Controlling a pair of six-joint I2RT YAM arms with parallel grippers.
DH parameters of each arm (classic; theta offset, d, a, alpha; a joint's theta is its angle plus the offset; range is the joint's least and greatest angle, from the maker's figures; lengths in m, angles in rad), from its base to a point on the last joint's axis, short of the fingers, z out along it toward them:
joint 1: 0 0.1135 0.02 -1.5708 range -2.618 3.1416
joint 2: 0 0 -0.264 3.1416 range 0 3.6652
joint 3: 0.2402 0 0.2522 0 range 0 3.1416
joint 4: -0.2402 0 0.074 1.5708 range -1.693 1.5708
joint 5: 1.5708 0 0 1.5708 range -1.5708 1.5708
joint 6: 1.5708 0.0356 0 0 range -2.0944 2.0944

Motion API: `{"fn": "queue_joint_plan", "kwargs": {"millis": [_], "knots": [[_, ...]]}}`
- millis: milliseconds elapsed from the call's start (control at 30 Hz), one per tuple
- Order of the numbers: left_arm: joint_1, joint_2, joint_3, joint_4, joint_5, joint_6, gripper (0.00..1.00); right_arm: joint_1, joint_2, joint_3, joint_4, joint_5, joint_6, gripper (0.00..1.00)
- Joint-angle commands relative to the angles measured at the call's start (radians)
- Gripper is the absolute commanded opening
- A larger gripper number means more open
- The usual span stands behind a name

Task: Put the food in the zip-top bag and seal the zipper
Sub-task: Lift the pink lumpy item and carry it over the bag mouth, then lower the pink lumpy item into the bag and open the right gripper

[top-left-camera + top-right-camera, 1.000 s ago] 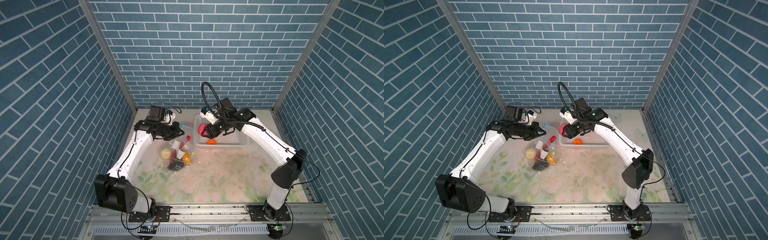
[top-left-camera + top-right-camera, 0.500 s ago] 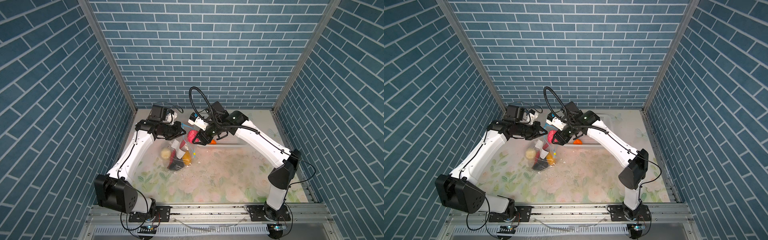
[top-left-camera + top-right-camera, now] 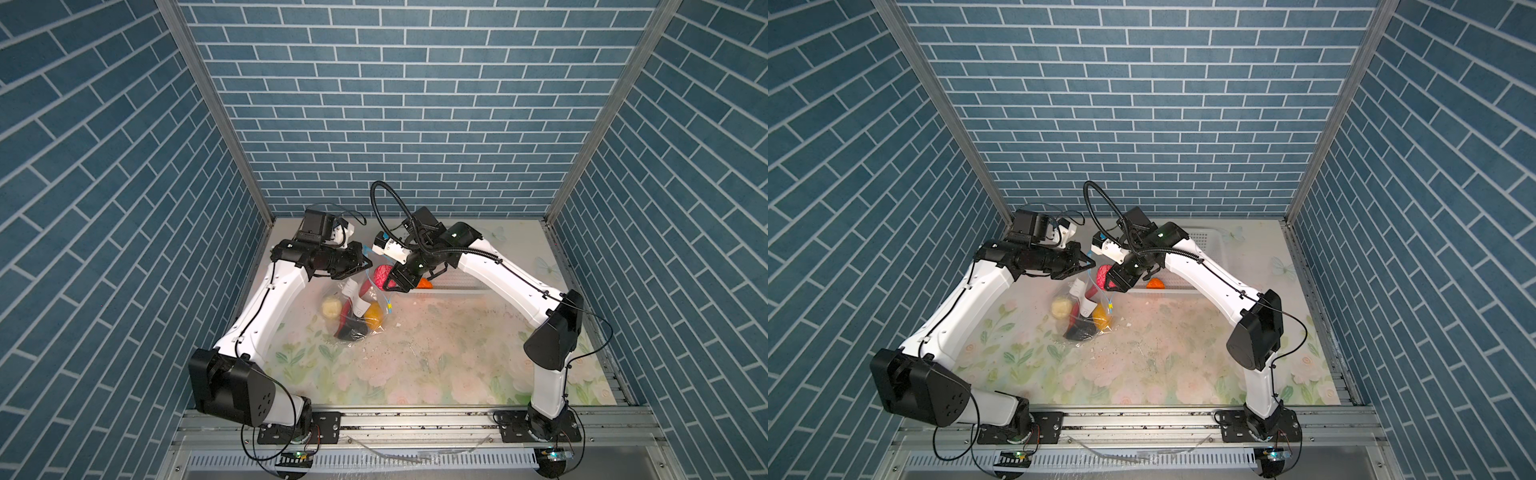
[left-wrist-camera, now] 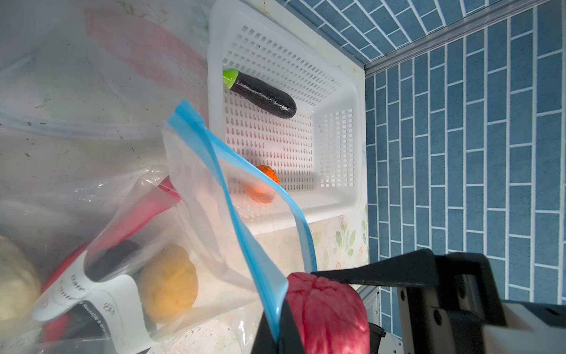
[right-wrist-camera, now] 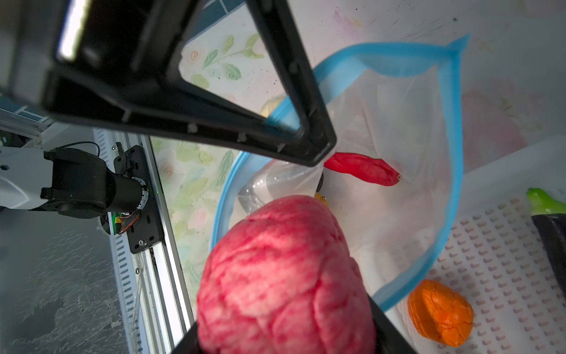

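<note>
The clear zip-top bag (image 3: 353, 307) (image 3: 1086, 309) lies left of centre, its mouth pulled up and open. My left gripper (image 3: 368, 264) (image 4: 277, 334) is shut on the light-blue zipper (image 4: 232, 196) (image 5: 456, 122) at the rim. My right gripper (image 3: 388, 280) (image 5: 286, 334) is shut on the pink bumpy ball (image 3: 381, 274) (image 4: 327, 312) (image 5: 284, 275), right at the bag's mouth. Inside the bag are a cream ball (image 3: 330, 307), a yellow piece (image 4: 168, 282), a red strip (image 5: 364, 168) and dark pieces. The slider tab (image 3: 390, 306) hangs on the bag's right.
A white perforated basket (image 3: 453, 286) (image 4: 337, 92) stands just right of the bag, under my right arm. It holds an orange piece (image 3: 1155, 284) (image 5: 441, 312) and a black eggplant (image 4: 263, 95). The floral mat (image 3: 436, 353) spreads out in front.
My right gripper has carried the pink ball leftward from over the basket to the bag's mouth. The left gripper has kept its hold on the bag's rim, nearly still.
</note>
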Motion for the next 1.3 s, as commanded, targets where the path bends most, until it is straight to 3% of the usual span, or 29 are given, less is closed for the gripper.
{"fn": "queue_joint_plan", "kwargs": {"millis": [0,400,967,1267], "knots": [[-0.008,-0.008,0.015,0.009,0.003,0.001,0.00,0.000,0.024,0.032,-0.038,0.007,-0.064,0.49],[-0.015,-0.004,0.032,0.003,0.003,0.004,0.00,0.000,0.042,0.027,-0.049,0.047,-0.067,0.54],[-0.026,0.015,0.048,-0.001,0.001,0.005,0.00,0.000,0.038,0.017,-0.044,0.074,-0.063,0.74],[-0.026,0.015,0.057,-0.007,0.001,0.007,0.00,0.000,0.032,0.007,-0.030,0.095,-0.053,0.77]]}}
